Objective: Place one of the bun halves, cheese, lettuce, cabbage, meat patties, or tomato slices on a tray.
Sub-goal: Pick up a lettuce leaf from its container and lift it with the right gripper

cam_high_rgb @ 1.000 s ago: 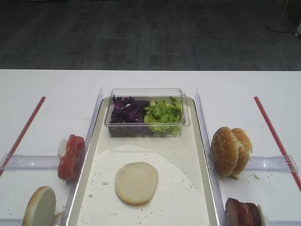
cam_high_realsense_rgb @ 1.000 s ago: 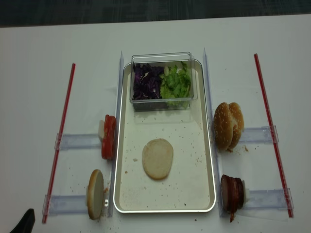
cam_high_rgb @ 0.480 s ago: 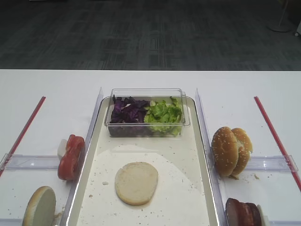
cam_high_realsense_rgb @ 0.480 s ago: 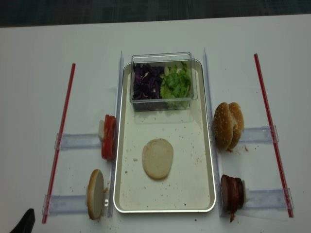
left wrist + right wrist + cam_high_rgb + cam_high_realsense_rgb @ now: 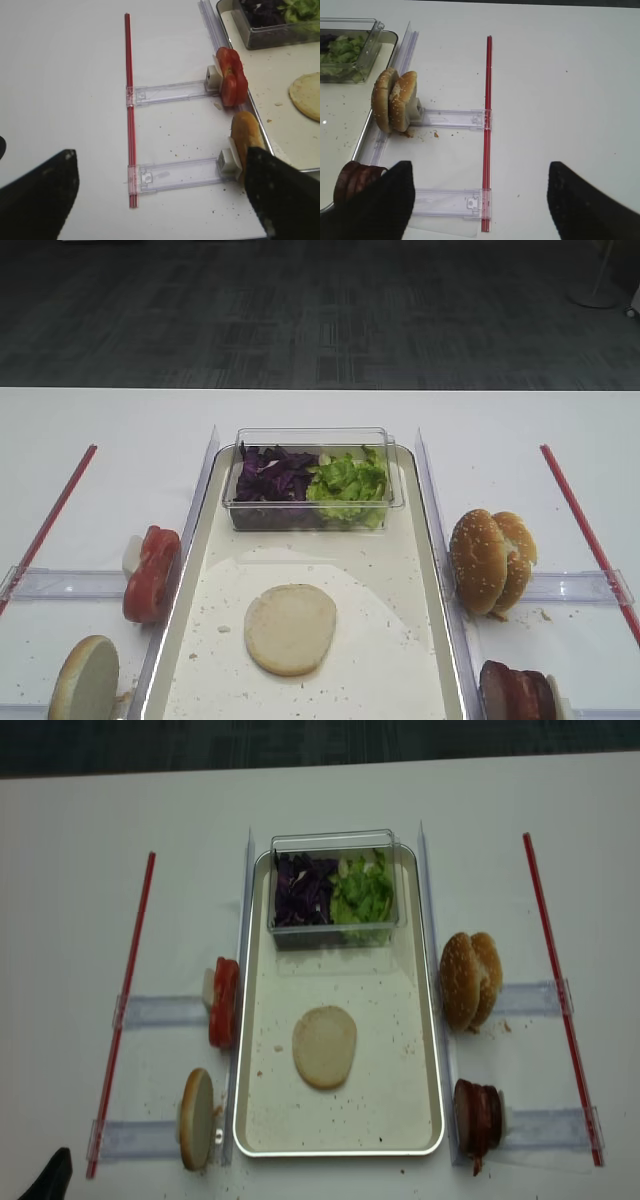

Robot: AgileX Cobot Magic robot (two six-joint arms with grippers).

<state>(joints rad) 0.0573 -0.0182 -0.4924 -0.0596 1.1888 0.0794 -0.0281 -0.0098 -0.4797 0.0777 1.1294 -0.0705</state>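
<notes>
Looking barely begun | one of the bun halves [image 5: 290,628] lies flat, lower middle of the tray [image 5: 425,570] | meat patties [image 5: 515,692] lower right, untouched | right gripper [image 5: 475,200] and left gripper [image 5: 160,192] both spread wide, empty

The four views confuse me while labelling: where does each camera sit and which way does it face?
Exterior high: in front of the table, looking obliquely down the tray toward the floor beyond; no robot visible.
Realsense: overhead, looking straight down; a dark robot part at the bottom left corner.
Right wrist: above the right claw, facing the seeded buns; both fingers show.
Left wrist: above the left claw, facing the tomato slices; both fingers show.
Shared: both exterior views show the tub.
</notes>
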